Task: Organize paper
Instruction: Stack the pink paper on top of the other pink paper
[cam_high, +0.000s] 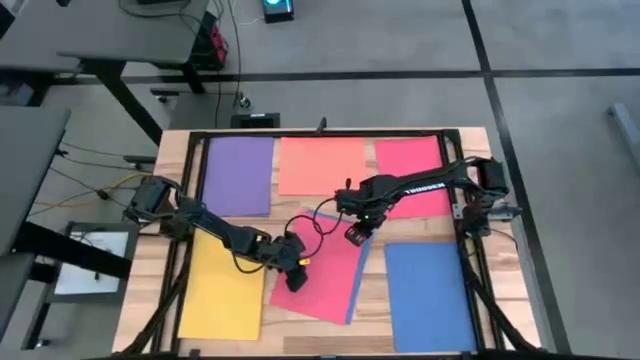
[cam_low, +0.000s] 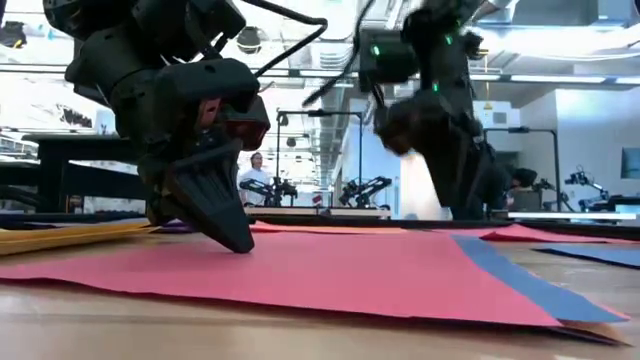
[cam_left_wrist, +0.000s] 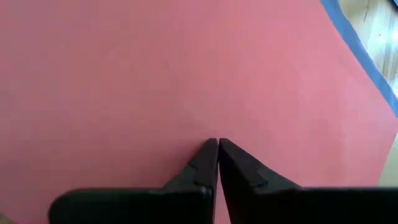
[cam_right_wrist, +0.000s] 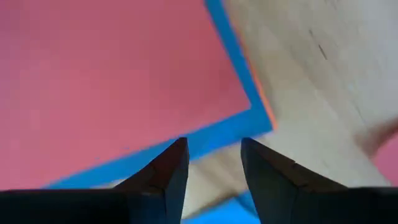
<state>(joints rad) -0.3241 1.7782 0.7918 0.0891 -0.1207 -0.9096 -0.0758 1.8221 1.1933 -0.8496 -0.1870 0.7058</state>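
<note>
A: Where's the paper?
B: A tilted pink-red sheet (cam_high: 322, 268) mid-bench, over a blue sheet (cam_right_wrist: 233, 127); left pincer (cam_left_wrist: 217, 144) together, pressing it.
A: Right pincer (cam_right_wrist: 214, 149)?
B: Apart, above the corner.

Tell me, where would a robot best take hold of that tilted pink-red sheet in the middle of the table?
Probably at the tilted pink-red paper sheet's far corner beside the right hand, approaching from the bare wood. It lies flat on a blue sheet, and only edges and corners give fingers purchase.
</note>
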